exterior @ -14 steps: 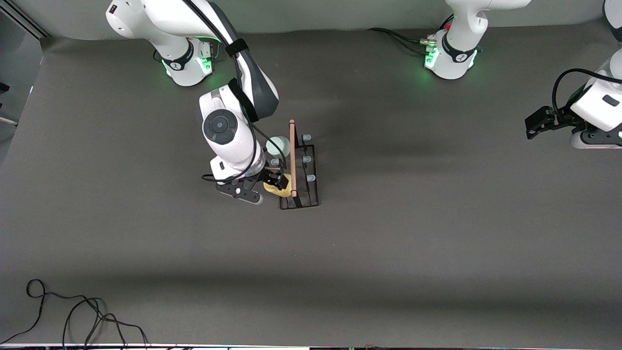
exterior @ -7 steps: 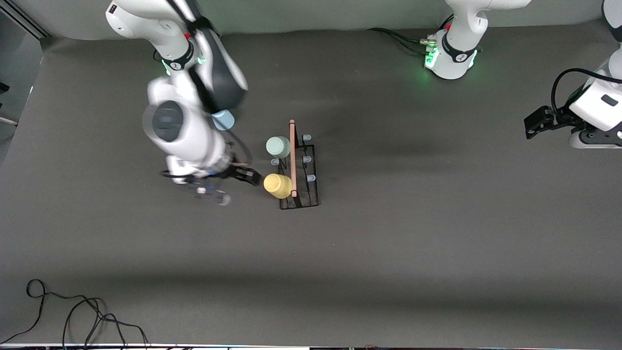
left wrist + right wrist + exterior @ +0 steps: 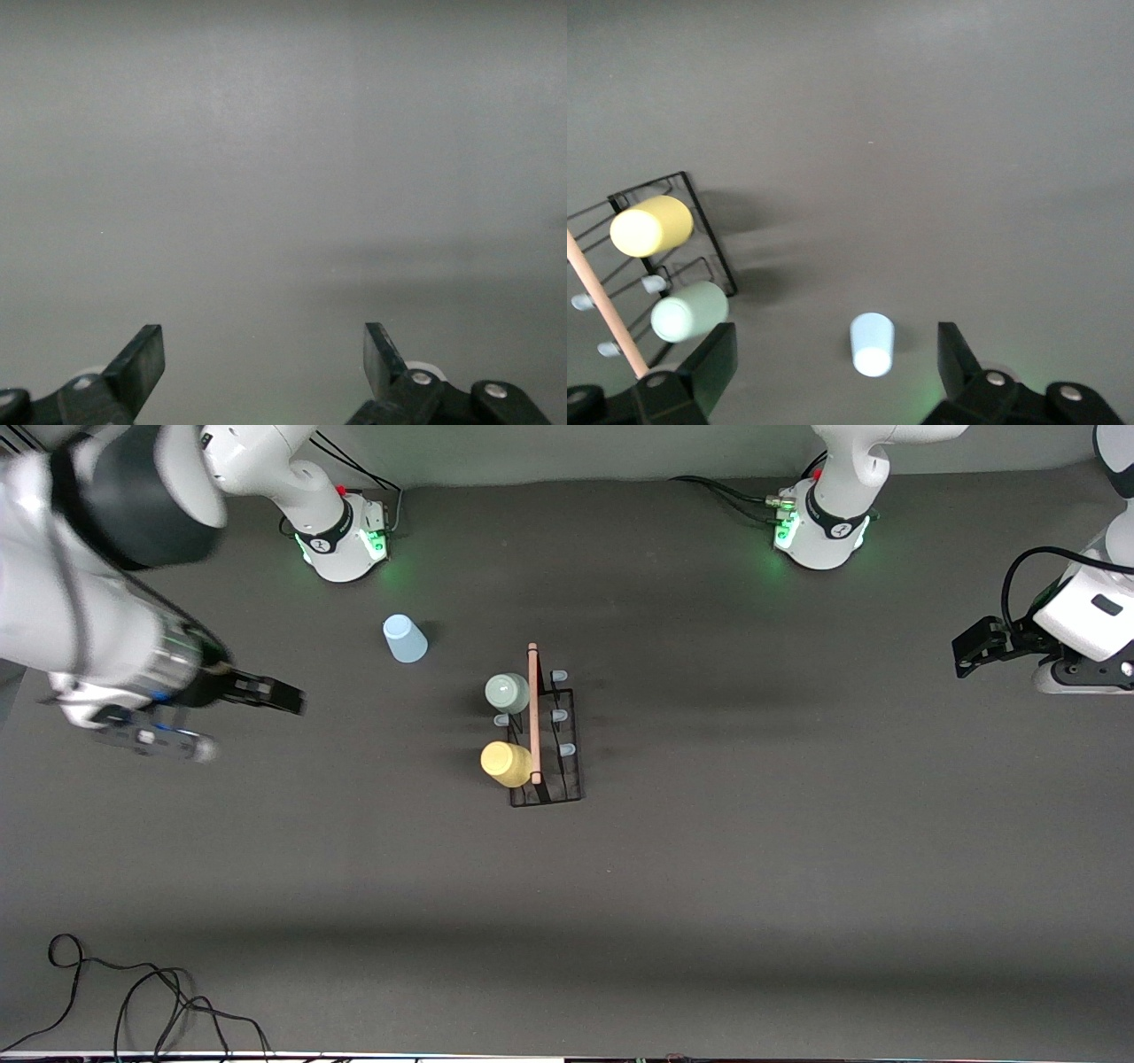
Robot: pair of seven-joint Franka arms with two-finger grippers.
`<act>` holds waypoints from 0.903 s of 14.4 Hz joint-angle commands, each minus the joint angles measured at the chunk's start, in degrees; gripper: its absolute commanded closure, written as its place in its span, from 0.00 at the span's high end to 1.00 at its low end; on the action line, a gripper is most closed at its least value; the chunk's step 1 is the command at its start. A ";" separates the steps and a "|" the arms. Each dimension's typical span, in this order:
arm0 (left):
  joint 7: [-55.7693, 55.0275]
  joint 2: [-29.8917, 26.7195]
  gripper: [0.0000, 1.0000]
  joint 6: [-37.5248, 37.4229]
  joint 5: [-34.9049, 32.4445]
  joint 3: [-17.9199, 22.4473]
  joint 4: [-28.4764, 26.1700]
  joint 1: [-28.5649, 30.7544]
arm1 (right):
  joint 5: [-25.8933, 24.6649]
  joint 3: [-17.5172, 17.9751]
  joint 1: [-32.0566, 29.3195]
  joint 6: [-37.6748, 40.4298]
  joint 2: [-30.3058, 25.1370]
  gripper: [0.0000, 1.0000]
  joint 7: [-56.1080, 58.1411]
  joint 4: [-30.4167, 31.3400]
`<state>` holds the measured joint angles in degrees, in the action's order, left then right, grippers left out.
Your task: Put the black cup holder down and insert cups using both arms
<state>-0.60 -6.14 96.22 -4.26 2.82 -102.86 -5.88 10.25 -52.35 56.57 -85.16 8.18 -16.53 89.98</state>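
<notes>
Rack (image 3: 545,735) of black wire is standing near the middle of the bench (image 3: 753,868), its wooden rod handle (image 3: 533,713) running along the top. Two cups are sitting upside down over prongs on the side facing the right arm's end of the bench: the pale green cup (image 3: 507,690) farther from the front camera, the yellow cup (image 3: 506,763) nearer to it. Between them one pale-tipped prong (image 3: 501,719) is showing bare, and three more bare prongs (image 3: 561,715) are lining the side toward the left arm's end. The light blue cup (image 3: 404,638) is standing upside down on the bench, apart from the rack, toward the right arm's base and farther from the front camera than the rack.

The right end effector (image 3: 288,697) is hanging over bare bench toward the right arm's end, well apart from the rack and the blue cup, with its fingers (image 3: 709,363) spread apart and holding nothing. The left arm is waiting at its own end of the bench; the left end effector (image 3: 963,654) is hanging there with its fingers (image 3: 142,359) spread wide and empty, over plain grey surface.

A loose black cable (image 3: 133,992) is lying at the bench edge nearest the front camera
</notes>
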 commanded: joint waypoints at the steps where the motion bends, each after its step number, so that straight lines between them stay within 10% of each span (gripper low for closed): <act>1: 2.43 -0.54 1.00 -0.16 -0.13 0.17 0.38 -0.36 | -2.77 -3.71 0.55 3.32 -3.07 1.00 3.95 -0.50; 13: 5.43 -0.36 1.00 -0.16 3.91 0.52 0.47 0.35 | -7.18 -5.48 0.73 3.60 -3.96 1.00 6.15 -1.13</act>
<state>3.56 -6.13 96.26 -0.54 3.12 -102.84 -5.63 4.28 -57.67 56.77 -81.88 3.72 -11.62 89.62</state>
